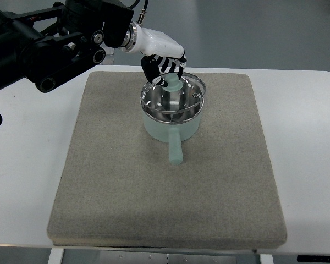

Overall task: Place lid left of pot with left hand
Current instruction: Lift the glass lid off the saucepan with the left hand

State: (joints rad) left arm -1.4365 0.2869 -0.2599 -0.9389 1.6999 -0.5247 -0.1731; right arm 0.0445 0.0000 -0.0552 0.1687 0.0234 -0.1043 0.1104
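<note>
Nearest the camera lies the white desk (308, 165), and on it a square grey felt mat (165, 192) — bare across its whole front half. Further in, the pale mint-green saucepan (173, 124) sits on the mat's far centre, its stubby handle (175, 149) pointing back toward us. On top, the round glass lid with a steel rim (179, 96) rests on the pot, tilted a little, so the lift looks barely begun, if at all. At the back, the left hand (164, 65), white with dark striped fingers (170, 66), comes in from the far left and is curled down onto the lid's mint-green knob (172, 83) — clamped on it, by the look of things. To do this well, raise the lid straight up until its rim clears the pot, keep it level, then carry it leftward to the open mat beside the pot and set it flat.
</note>
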